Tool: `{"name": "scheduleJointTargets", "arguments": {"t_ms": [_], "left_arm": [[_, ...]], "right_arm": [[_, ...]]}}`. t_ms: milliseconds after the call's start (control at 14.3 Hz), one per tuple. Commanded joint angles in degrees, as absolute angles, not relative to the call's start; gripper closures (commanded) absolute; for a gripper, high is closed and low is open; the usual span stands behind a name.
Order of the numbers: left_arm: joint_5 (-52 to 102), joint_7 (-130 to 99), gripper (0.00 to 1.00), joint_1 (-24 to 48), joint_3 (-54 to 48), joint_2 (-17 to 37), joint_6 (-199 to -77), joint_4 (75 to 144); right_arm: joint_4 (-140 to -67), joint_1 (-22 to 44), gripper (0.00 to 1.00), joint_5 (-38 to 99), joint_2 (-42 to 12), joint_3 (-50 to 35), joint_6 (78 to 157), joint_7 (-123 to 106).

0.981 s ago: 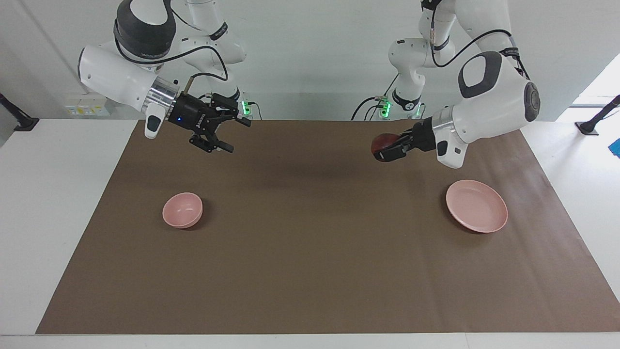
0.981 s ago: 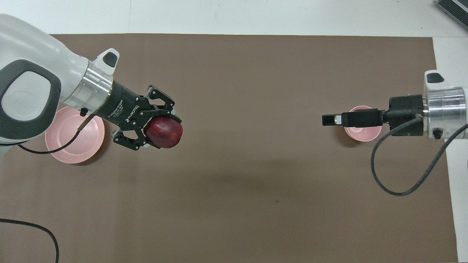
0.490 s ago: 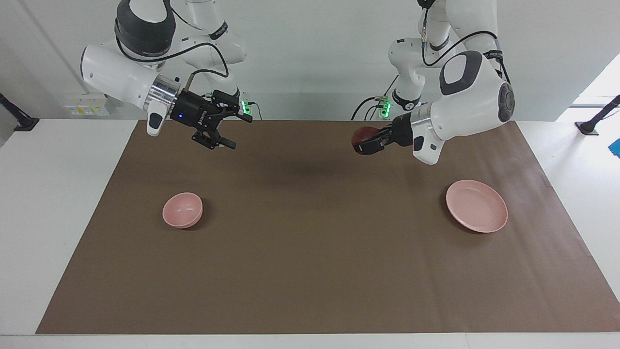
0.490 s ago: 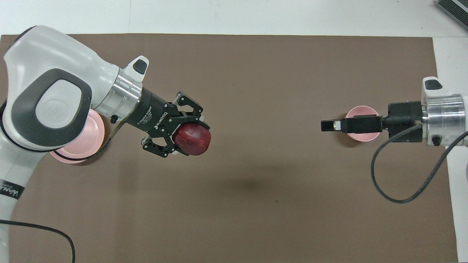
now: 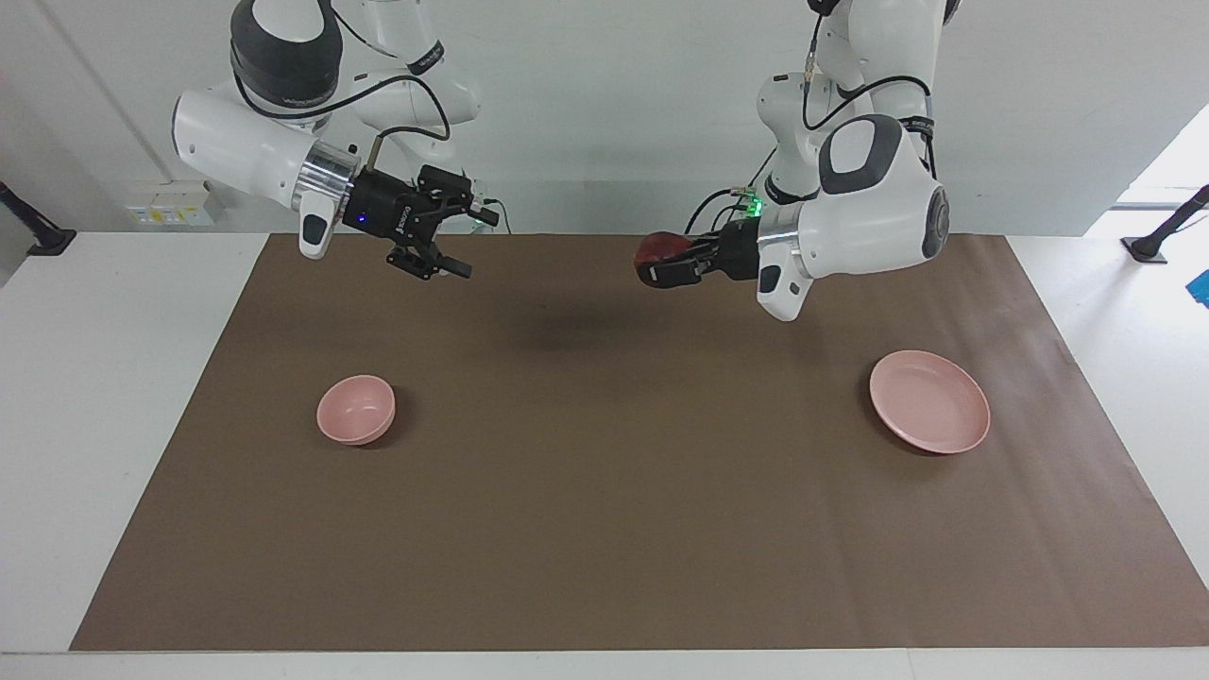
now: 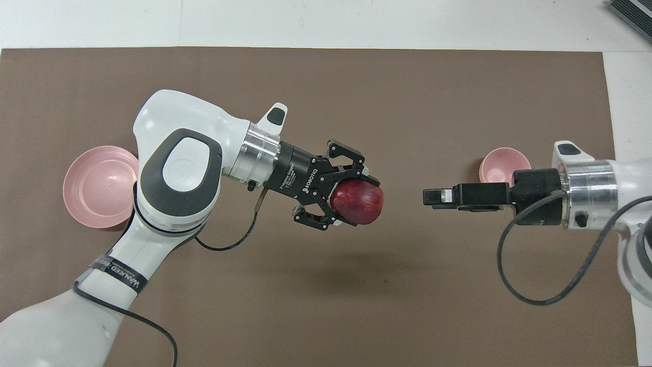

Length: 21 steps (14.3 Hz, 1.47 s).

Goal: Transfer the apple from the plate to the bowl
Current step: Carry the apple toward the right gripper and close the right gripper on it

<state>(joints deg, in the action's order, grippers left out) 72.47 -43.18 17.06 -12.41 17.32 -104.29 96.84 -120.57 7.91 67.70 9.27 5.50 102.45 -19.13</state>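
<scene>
The dark red apple (image 5: 658, 247) (image 6: 357, 202) hangs in the air over the middle of the brown mat, with my left gripper (image 5: 664, 266) (image 6: 364, 203) shut on it. The wide pink plate (image 5: 929, 400) (image 6: 97, 186) lies bare at the left arm's end of the table, partly under the left arm in the overhead view. At the right arm's end stands the small pink bowl (image 5: 355, 408) (image 6: 501, 165) with nothing in it. My right gripper (image 5: 472, 244) (image 6: 433, 196) is open in the air, pointing toward the apple, over the mat beside the bowl.
A brown mat (image 5: 604, 529) (image 6: 326, 316) covers most of the white table (image 5: 113, 378). Black cables (image 6: 509, 265) hang from both wrists. A dark object (image 6: 631, 12) lies at a table corner farthest from the robots.
My left gripper has carried the apple away from the plate toward the middle of the table. The right gripper has risen a little and shifted toward the apple.
</scene>
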Motion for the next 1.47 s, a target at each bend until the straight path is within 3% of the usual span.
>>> {"name": "scheduleJointTargets", "arguments": {"t_ms": [0, 561, 1401], "left_arm": [[79.96, -42.27, 1.0, 17.58, -13.7, 16.08, -108.62, 100.98], [89.38, -44.65, 1.0, 17.67, -18.71, 15.73, -111.88, 104.33], [92.72, -44.38, 1.0, 19.16, -22.84, 16.0, -118.91, 103.62]], "right_arm": [[-122.95, 7.47, 0.0, 69.61, 9.23, 5.36, 102.92, -20.9], [-122.96, 9.49, 0.0, 69.17, 7.57, 5.36, 107.4, -23.99], [-123.4, 7.56, 0.0, 65.83, 7.21, 5.45, 100.47, -25.4]]}}
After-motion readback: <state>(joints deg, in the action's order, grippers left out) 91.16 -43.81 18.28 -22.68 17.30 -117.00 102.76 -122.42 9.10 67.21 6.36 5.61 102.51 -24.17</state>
